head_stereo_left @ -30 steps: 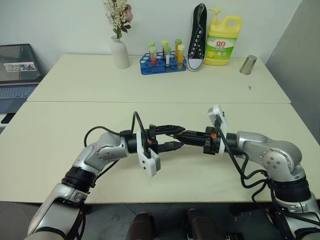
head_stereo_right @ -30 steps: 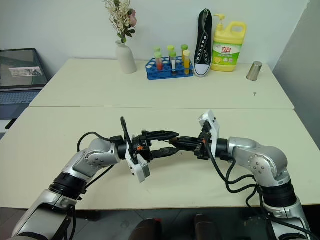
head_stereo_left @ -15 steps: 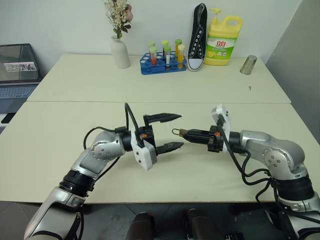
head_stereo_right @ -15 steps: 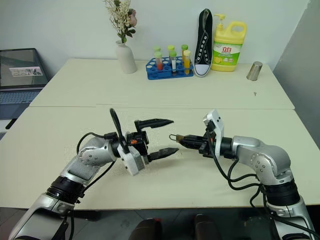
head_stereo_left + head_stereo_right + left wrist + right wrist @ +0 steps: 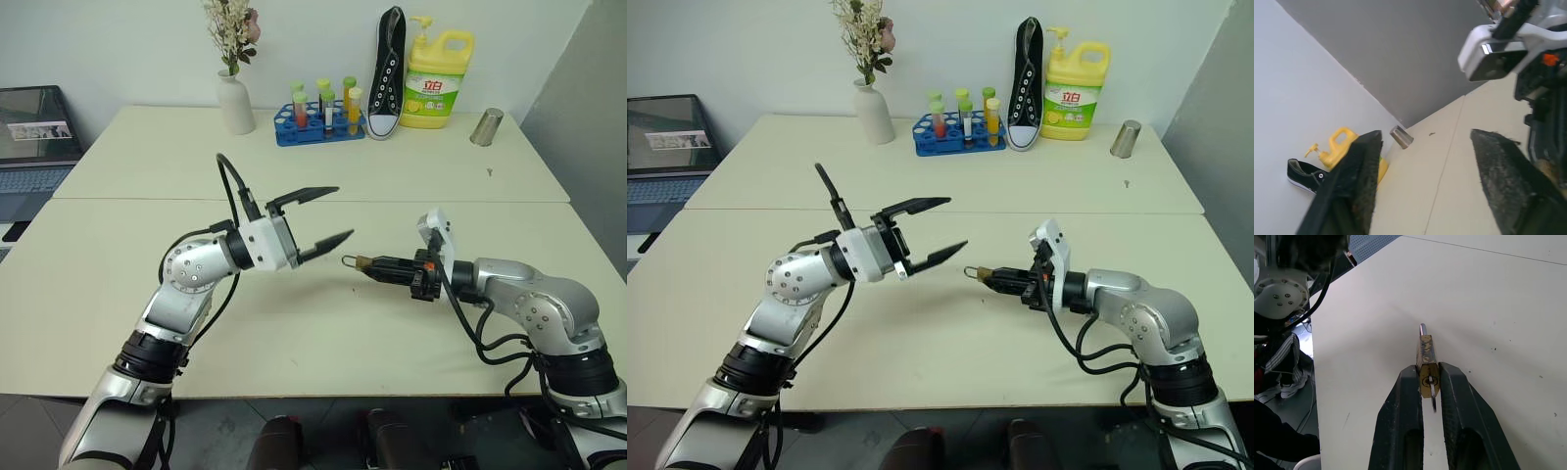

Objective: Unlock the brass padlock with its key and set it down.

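Left gripper [image 5: 328, 215]: drawn up and away from the lock since a second ago; its black fingers are spread, holding nothing.
Right gripper [image 5: 1428, 378]: pinched tight on the small brass-yellow padlock with thin silvery shackle [image 5: 1425, 363], above the cream counter [image 5: 294, 323].
Key: in the padlock's keyhole.
Meaning: the turning looks finished; setting down likely remains.

The two eye views look from high up, forward and down over the counter [image 5: 118, 245]. They sit side by side, so both share the same scene: both arms near, and the shoe [image 5: 388, 73] and yellow bottle [image 5: 436, 78] far at the back. The left wrist view sits close behind the left gripper [image 5: 1425, 161] and looks toward that far end. The right wrist view sits very close behind the right gripper [image 5: 1427, 382], facing the counter top.
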